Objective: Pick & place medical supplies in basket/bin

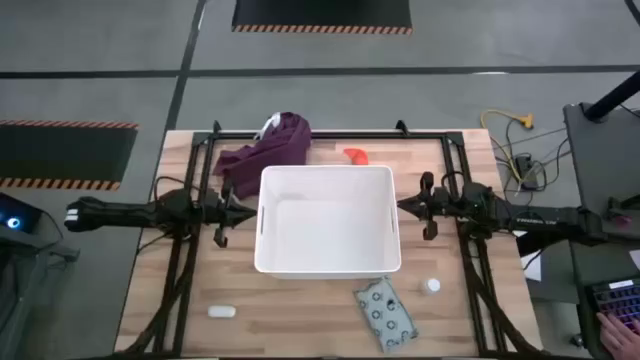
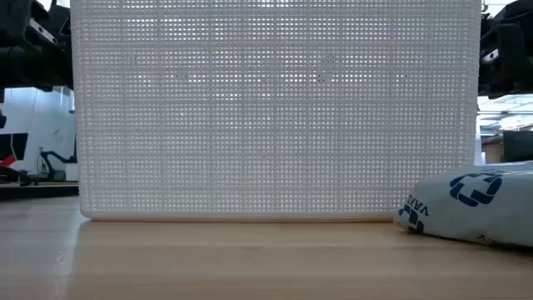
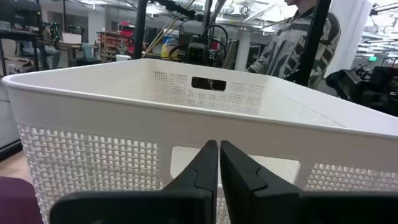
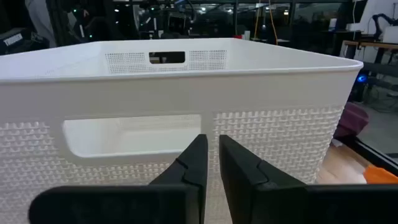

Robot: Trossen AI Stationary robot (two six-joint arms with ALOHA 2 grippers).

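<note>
The white tub stands in the middle of the table and holds nothing. My left gripper is shut and empty, pointing at the tub's left wall. My right gripper is shut and empty, pointing at the tub's right wall. The grey-green dotted packet lies flat near the front edge and also shows in the low view. The tiny white bottle stands right of the packet. The white oblong piece lies at the front left. The orange tube lies behind the tub.
A purple cloth lies bunched at the tub's far left corner. The tub's perforated wall fills most of the low view. A person stands beyond the table. Bare wood shows along the front edge between the oblong piece and the packet.
</note>
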